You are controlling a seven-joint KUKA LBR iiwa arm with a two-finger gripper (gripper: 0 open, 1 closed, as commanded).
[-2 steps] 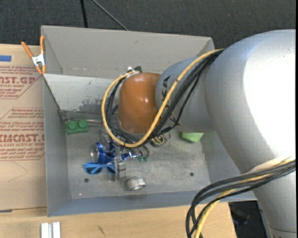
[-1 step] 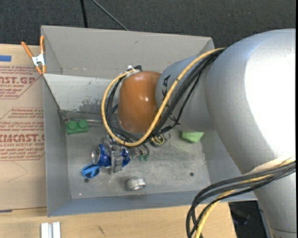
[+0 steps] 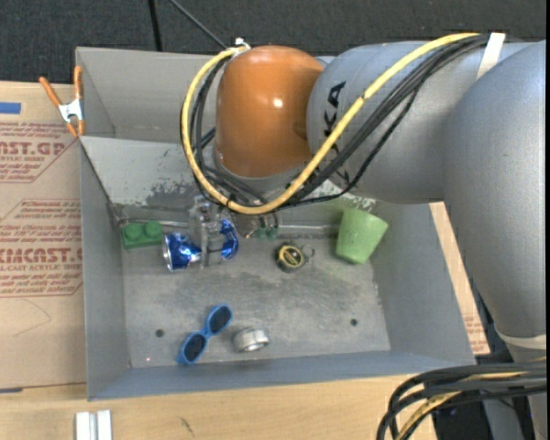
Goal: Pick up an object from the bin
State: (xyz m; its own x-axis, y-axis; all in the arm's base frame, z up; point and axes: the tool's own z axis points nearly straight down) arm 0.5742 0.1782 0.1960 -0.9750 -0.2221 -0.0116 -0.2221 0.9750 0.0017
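My gripper (image 3: pixel 204 232) reaches down under the orange cover at the bin's back middle. Its metal fingers stand right at a shiny blue crumpled wrapper-like thing (image 3: pixel 181 251), with another blue piece (image 3: pixel 228 242) just to the right of them. I cannot tell whether the fingers grip either piece. A green brick-like block (image 3: pixel 140 235) lies to the left of them by the back wall.
A light green cup (image 3: pixel 358 235) lies at the right, and a small round yellow-black thing (image 3: pixel 290 258) sits between it and the gripper. Blue toy sunglasses (image 3: pixel 204 334) and a small grey metal cap (image 3: pixel 249 339) rest near the front wall. The big arm overhangs the bin's right side.
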